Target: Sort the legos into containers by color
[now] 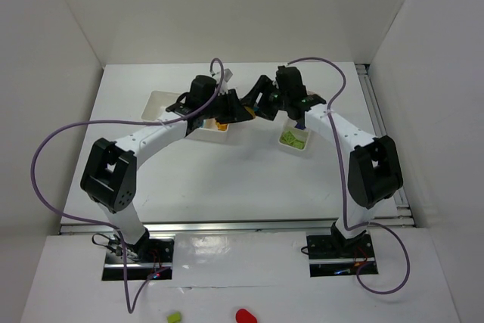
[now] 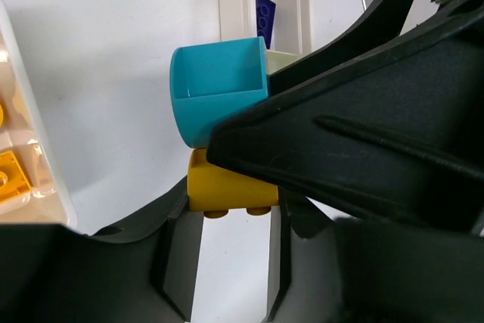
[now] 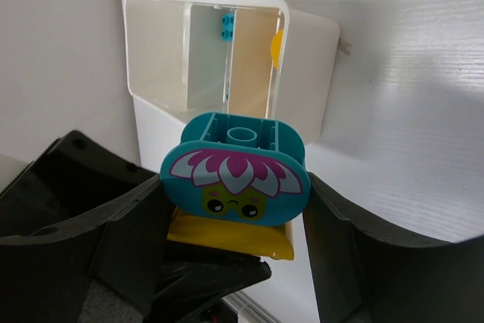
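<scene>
**Separation step, mid-air.** A teal piece [image 3: 236,179] with a printed flower face is sitting studded onto a yellow brick [image 3: 231,236]. The pair is hanging above the counter [image 1: 227,179], between the wide tray [image 1: 160,102] and the narrow tray [image 1: 296,149].

The right claw [image 3: 236,202] is gripping the teal piece by its two rounded ends. Its jaws are standing about three-quarters open, with one finger against each end. The left claw [image 2: 233,203] is reaching in from the opposite side and pinching the yellow brick. Its jaws are drawn narrow and, as far as the left wrist view shows, are touching both of the brick's sides. How firmly it is holding cannot be told.

Judged from this pose, the joined colours are being pulled apart so that each can be sorted alone, and neither piece is in a tray yet.

The next move is calling for the claws to draw away from each other along the stud line, or to rock the joint open, without either grip slipping. Afterwards the yellow brick probably belongs in the wide tray, where yellow bricks [image 2: 11,175] are lying. The teal piece probably belongs in the compartment where a cyan brick [image 3: 224,26] is lying.
</scene>
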Robot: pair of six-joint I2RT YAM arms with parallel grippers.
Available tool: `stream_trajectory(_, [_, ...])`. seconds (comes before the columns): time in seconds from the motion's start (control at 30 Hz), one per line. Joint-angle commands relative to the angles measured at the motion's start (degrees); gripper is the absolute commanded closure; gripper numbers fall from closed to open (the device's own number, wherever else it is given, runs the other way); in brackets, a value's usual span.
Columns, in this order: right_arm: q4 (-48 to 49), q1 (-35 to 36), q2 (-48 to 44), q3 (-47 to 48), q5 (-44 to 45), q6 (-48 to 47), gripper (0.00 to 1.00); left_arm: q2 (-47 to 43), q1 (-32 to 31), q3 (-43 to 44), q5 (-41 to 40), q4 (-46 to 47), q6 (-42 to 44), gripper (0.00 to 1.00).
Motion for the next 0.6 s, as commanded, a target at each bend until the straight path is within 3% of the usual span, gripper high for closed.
stream_trajectory(0.0, [2.41,0.01,-0.64,-1.38,-4.01,1.31,0.65,0.21,0.1,1.44,-2.7,1.47,1.08,0.64])
stream_trajectory(0.33, [4.42,-1.13,-1.17,-7.61,-7.6,4.82,0.65,-2.08,0.1,-2.51,-3.84,0.42,1.08,1.0])
stream_trajectory(0.57, [6.97,-2.8,-0.64,-10.26,-9.9,7.72,0.65,-4.28,0.1,-5.67,-4.37,-1.42,1.6,1.0])
